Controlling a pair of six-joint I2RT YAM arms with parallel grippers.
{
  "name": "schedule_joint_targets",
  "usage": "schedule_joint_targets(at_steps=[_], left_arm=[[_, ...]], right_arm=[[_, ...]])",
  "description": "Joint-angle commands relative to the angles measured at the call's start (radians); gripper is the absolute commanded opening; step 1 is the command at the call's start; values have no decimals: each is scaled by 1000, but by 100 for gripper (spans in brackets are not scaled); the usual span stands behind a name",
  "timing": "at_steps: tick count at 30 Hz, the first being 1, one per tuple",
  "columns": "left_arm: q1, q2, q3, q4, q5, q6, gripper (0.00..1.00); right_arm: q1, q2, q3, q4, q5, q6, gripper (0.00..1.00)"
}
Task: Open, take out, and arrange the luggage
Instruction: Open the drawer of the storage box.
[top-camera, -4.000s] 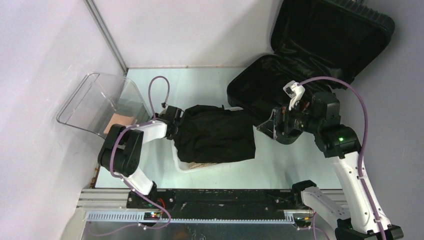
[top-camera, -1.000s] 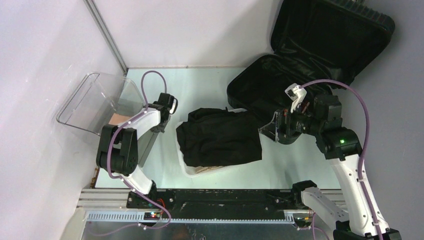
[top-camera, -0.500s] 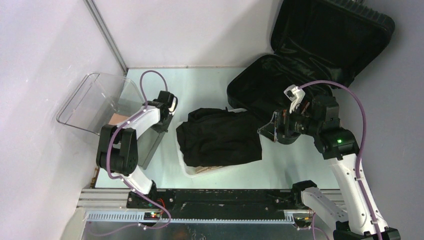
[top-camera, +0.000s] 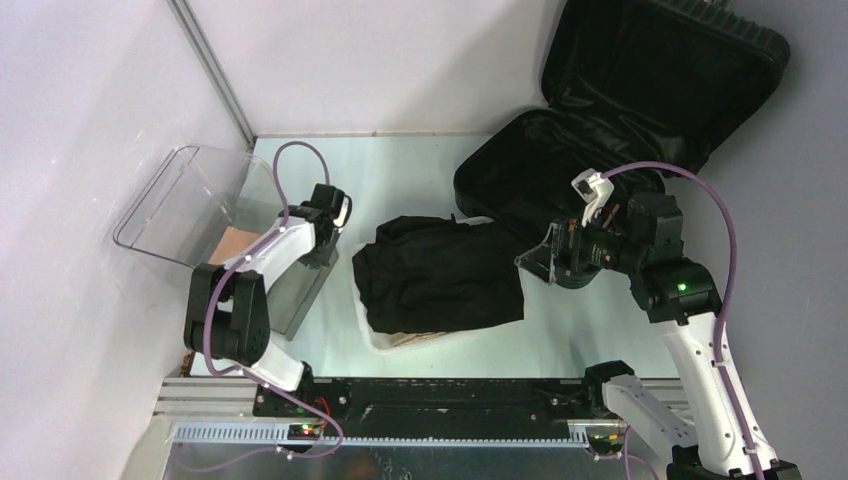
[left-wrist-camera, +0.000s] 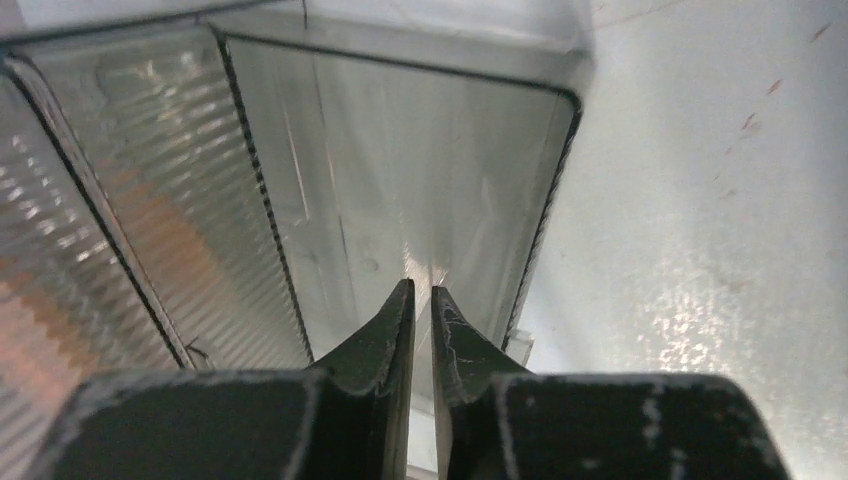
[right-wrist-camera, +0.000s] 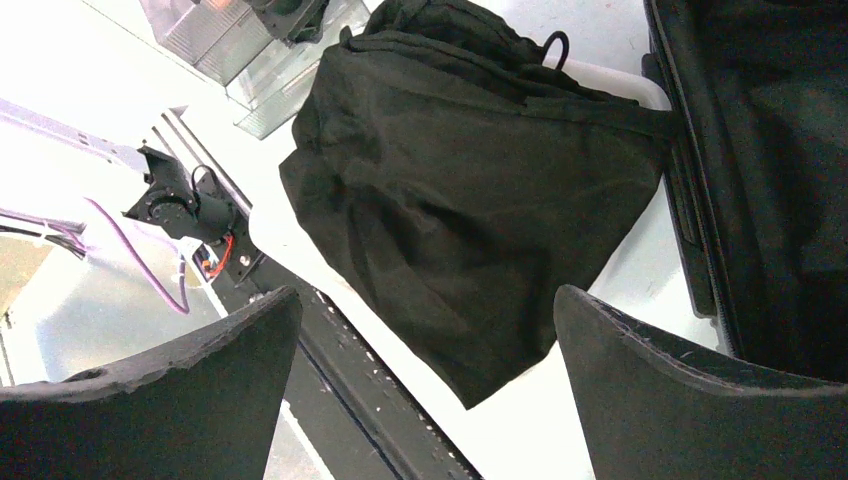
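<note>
Since four seconds ago the left arm has pulled away from the left edge of the black garment (top-camera: 440, 275) and now hangs over a clear ribbed tray (left-wrist-camera: 420, 170) lying on the tabletop (top-camera: 400, 180). The left tool (left-wrist-camera: 420, 290) shows only a thin slit between its fingers, with nothing in it. The right tool (right-wrist-camera: 425, 300) stands wide apart and empty above the garment's right end. The luggage (top-camera: 530, 165) lies open at the far right, its lid leaning back. Its dark lining shows no clear contents. The garment drapes over a white basket (top-camera: 372, 335), so the taking-out looks done and the arranging is in hand. The next move probably calls for pinching a fold of soft cloth. A tilted clear bin (top-camera: 185, 205) at the left holds something pinkish.
</note>
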Motion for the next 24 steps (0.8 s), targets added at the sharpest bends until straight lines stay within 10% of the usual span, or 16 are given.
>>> schedule_joint_targets(at_steps=[1, 24], left_arm=[[2, -50, -39, -40, -71, 33, 15], [-11, -46, -3, -168, 305, -48, 13]], right_arm=[[-5, -7, 3, 59, -32, 28, 100], [-5, -22, 3, 41, -27, 4, 100]])
